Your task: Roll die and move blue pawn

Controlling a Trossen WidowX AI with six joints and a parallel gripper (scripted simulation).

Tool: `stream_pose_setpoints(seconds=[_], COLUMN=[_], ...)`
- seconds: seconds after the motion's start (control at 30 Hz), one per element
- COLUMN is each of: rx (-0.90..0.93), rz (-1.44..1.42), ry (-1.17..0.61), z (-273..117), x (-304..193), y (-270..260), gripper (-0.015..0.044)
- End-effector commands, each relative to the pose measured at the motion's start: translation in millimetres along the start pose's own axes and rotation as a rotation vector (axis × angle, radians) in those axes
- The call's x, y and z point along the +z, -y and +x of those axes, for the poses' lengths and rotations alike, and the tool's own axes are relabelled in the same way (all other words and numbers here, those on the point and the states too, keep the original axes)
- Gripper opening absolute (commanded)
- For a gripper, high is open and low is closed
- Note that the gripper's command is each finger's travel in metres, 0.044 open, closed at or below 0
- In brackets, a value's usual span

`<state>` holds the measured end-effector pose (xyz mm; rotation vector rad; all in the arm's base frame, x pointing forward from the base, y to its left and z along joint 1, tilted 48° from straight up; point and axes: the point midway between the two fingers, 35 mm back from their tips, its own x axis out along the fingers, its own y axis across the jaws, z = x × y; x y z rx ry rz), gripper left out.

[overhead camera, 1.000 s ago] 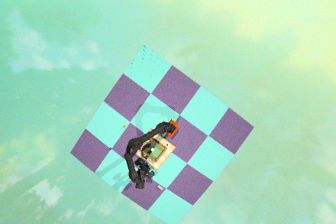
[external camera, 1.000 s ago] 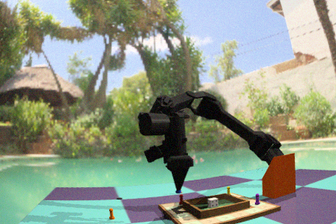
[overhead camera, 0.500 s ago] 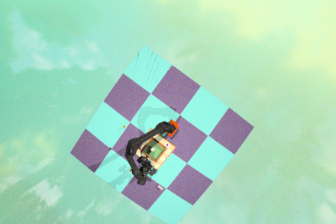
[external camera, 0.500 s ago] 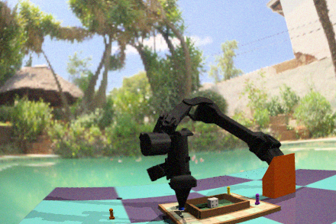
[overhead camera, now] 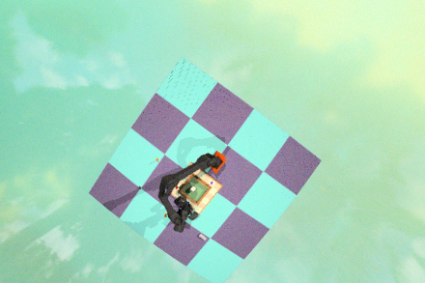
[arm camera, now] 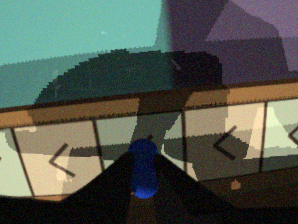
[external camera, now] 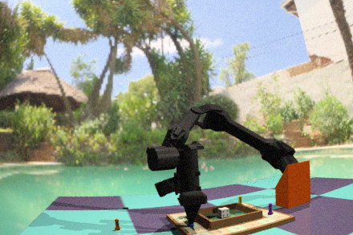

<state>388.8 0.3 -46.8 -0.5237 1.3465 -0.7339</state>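
My gripper (external camera: 192, 223) (arm camera: 143, 161) points straight down and is shut on the blue pawn (arm camera: 143, 172) (external camera: 190, 224). The pawn is upright at the near left part of the board (overhead camera: 215, 189) (external camera: 281, 219), low over its arrowed squares; whether its base touches the board I cannot tell. In the wrist view it stands in front of the square between two arrowed ones. The white die (overhead camera: 193, 188) (external camera: 223, 212) lies inside the brown-walled tray (overhead camera: 205, 195) (external camera: 241, 217), away from the gripper. Its top face is too small to read surely.
A purple pawn (overhead camera: 212, 183) (external camera: 270, 208) and a yellow pawn (external camera: 240, 200) stand on the board beyond the tray. A red pawn (overhead camera: 177, 187) is at the board's left. An orange pawn (external camera: 117, 224) stands off the board. An orange block (overhead camera: 221, 162) (external camera: 294, 184) is by the arm's base. A pale box (overhead camera: 202, 237) lies apart.
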Motion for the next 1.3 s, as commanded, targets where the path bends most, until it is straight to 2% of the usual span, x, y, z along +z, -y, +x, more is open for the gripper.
stream_pose_setpoints(seconds=[0.0, 0.27, 0.4, 0.5, 0.6, 0.67, 0.83, 1.0, 1.03, 1.27], rx=[0.000, 0.001, -0.001, -0.001, 0.000, 0.011, 0.031, 0.018, 0.033, 0.033], rz=[0.000, -0.001, -0.008, -0.008, -0.011, -0.032, -0.112, -0.185, -0.153, -0.153], ry=[0.001, 0.001, 0.002, 0.002, 0.002, 0.002, -0.002, -0.008, 0.005, 0.005], z=[-1, -4, -47, -50, -52, -67, -113, -133, -128, -128], x=[0, 0, 0, 0, -2, -21, -97, -175, -134, -134], y=[0, 0, 0, 0, 0, 0, 12, 41, 22, 22], gripper=[0.0053, 0.0263, 0.0368, 0.0440, 0.0440, 0.0440, 0.0440, 0.0440, 0.0440, 0.0440])
